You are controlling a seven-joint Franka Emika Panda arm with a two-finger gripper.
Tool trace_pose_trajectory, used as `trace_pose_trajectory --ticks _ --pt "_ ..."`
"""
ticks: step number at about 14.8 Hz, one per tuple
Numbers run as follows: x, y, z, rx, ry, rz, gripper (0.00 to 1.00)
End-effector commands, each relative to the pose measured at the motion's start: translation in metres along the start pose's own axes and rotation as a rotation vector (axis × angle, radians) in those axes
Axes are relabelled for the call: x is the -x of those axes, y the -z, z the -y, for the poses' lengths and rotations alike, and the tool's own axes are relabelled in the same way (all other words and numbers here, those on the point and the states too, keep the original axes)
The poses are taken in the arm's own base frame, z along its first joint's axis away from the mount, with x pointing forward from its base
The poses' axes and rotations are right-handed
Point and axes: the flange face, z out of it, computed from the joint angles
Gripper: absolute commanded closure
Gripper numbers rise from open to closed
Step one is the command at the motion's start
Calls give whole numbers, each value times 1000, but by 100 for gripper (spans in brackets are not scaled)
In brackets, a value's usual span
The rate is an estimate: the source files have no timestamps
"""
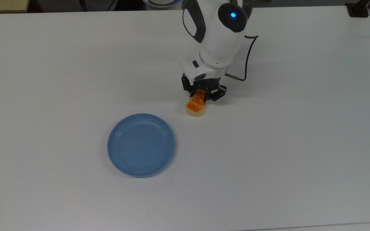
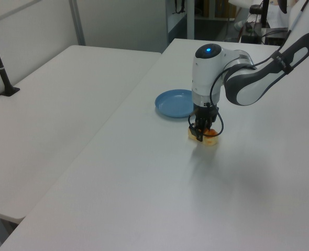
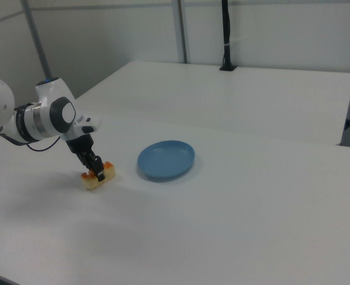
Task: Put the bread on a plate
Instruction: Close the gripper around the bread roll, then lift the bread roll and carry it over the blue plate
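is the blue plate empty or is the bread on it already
Empty. The plate shows only bare blue surface; the bread lies on the table beside it, with the gripper closed on it.

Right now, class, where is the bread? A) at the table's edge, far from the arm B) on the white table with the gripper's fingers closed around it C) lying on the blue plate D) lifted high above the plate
B: the bread sits on the white table, pinched by the gripper, apart from the blue plate.
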Motion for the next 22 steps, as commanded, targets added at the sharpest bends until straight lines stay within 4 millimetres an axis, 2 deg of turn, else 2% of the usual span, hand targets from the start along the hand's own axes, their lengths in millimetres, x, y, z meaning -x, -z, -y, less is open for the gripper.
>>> trace_pose_trajectory --ticks 1,2,5,7,10,13,14,15,18,20,22 --pt "-3 3 -1 11 -10 -22 63" --pt "-11 8 -10 7 -27 -32 63" --pt "-56 37 -41 -24 -82 -92 63" --pt "-89 58 -71 -41 -118 -137 63" --pt "-123 76 -109 -55 -178 -180 63" --pt "-148 66 -129 -50 -180 -185 63" --pt "-154 54 -132 -43 -179 -177 63" --pt "-158 38 -130 -37 -177 -163 63" --pt "-175 16 -132 -21 -195 -143 63" --pt "-185 10 -130 -19 -202 -140 63" --pt "-186 10 -131 -19 -205 -138 63"
